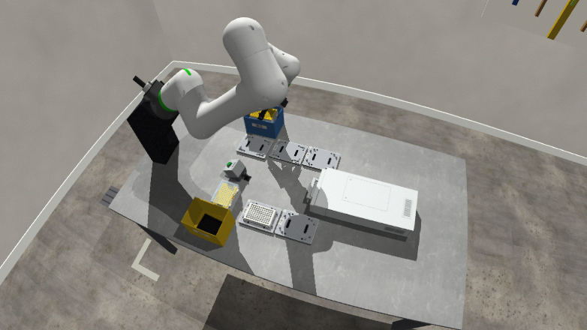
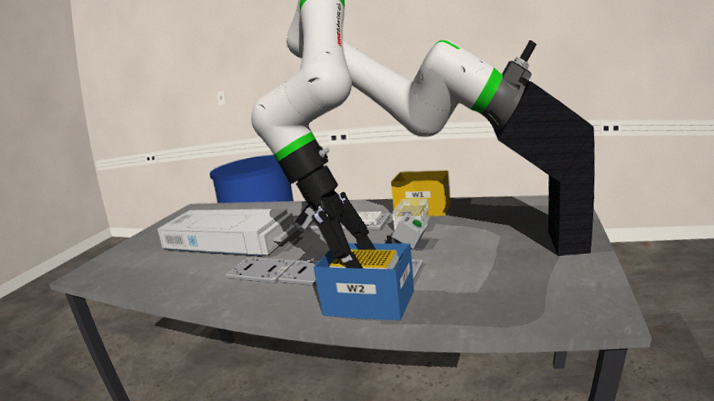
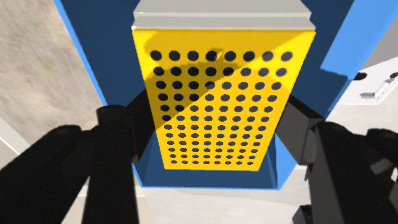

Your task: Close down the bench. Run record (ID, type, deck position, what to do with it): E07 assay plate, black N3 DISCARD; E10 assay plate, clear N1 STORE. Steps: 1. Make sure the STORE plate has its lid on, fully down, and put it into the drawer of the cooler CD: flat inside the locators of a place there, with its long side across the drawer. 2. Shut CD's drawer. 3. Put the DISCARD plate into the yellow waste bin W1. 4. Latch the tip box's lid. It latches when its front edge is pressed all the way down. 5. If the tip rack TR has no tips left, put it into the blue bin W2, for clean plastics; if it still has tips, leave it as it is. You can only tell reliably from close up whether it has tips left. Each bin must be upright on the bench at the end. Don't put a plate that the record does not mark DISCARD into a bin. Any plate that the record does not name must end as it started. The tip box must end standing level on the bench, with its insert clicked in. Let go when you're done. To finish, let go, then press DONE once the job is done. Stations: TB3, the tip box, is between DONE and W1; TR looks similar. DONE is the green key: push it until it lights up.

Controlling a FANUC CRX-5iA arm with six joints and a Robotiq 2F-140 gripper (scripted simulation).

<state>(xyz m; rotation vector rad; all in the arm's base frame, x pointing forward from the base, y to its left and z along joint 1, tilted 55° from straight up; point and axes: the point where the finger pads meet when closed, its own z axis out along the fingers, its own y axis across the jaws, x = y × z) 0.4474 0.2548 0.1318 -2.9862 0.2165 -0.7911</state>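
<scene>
My gripper (image 3: 212, 101) is shut on the tip rack TR (image 3: 216, 95), a grey box with a yellow insert whose holes are all dark and empty. The rack sits tilted inside the mouth of the blue bin W2 (image 2: 364, 289), and it also shows in the exterior view (image 2: 372, 258) and the top view (image 1: 263, 115). The yellow bin W1 (image 1: 211, 214) holds a black plate (image 1: 209, 223). The tip box TB3 (image 1: 226, 193) stands between W1 and the green DONE key (image 1: 229, 165). The cooler CD (image 1: 365, 202) has its drawer shut.
A clear plate (image 1: 259, 214) sits on a deck nest beside W1. Empty grey nests (image 1: 289, 153) lie in a row in front of W2, and another (image 1: 297, 226) lies by the cooler. A big blue barrel (image 2: 249, 178) stands behind the table.
</scene>
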